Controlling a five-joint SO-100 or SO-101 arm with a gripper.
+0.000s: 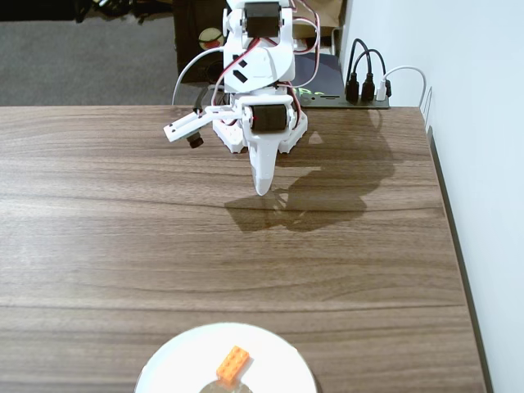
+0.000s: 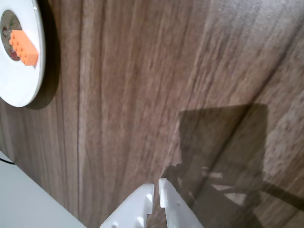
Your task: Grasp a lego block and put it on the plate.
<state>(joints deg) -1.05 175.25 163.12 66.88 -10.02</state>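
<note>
The orange lego block (image 1: 232, 364) lies on the white plate (image 1: 176, 358) at the near edge of the wooden table in the fixed view. In the wrist view the block (image 2: 23, 46) sits on the plate (image 2: 23, 88) at the top left. My white gripper (image 1: 263, 188) hangs over the far middle of the table, well away from the plate. In the wrist view my gripper (image 2: 156, 184) has its jaws together with only a thin slit between them, and holds nothing.
A white wall (image 1: 483, 123) runs along the table's right edge (image 1: 449, 213) in the fixed view. Black plugs and cables (image 1: 367, 82) sit at the far right behind the arm's base. The arm's shadow (image 1: 327, 192) falls on the wood.
</note>
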